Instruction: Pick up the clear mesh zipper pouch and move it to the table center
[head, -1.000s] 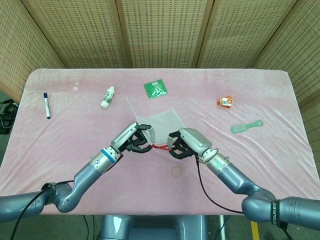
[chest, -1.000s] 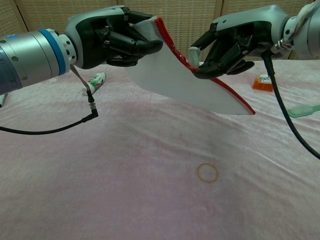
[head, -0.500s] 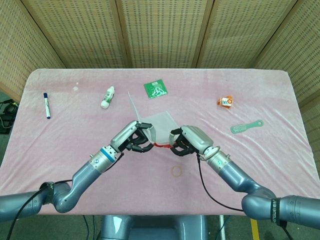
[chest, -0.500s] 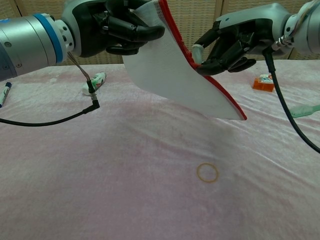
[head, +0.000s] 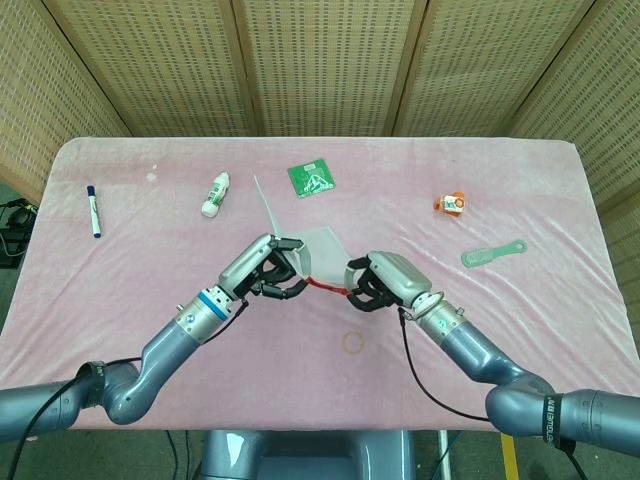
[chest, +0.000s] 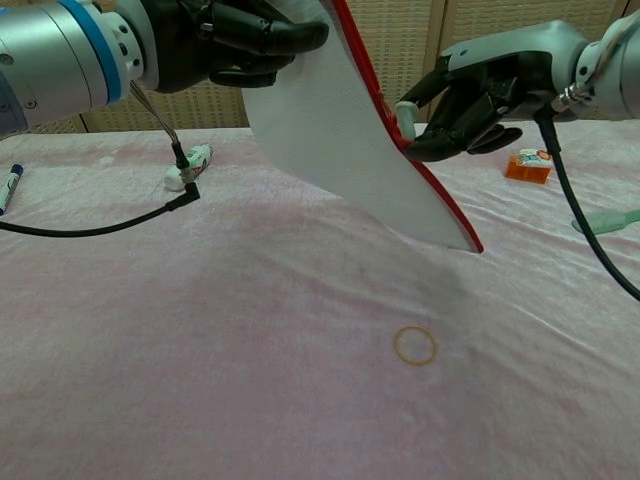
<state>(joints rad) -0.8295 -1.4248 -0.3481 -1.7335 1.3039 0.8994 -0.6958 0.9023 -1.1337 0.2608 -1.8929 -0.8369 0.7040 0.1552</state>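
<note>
Both hands hold the translucent white mesh zipper pouch with the red zipper edge (chest: 340, 150) clear of the pink cloth-covered table (head: 150, 240), so by my reading the pickup is done and sliding the right hand along the zipper is the step in hand. The left hand (head: 268, 272), at the centre of the head view, has its dark fingers curled around one end of the pouch; in the chest view it sits at the top left of the frame, gripping the pouch's upper corner. The right hand (head: 378, 283), just right of centre in the head view, pinches the red zipper edge partway along, its fingers closed on the strip. The pouch hangs tilted between them, steeply slanted in the chest view from the upper middle of the frame down toward the right, its lower corner near the cloth; whether that corner touches I cannot tell. It already hovers about the middle of the table, with a thin tan rubber band (head: 352, 342) lying on the cloth just below it in the head view. Well apart toward the top of that frame are a small white bottle (head: 215, 194), a green square packet (head: 312, 180) and a blue-capped marker (head: 92, 210) at left, with a small orange packet (head: 452, 203) and a pale green comb-like tool (head: 493, 253) at right. The next move likely calls for sliding the right hand further along the zipper edge while the left holds the pouch up.
</note>
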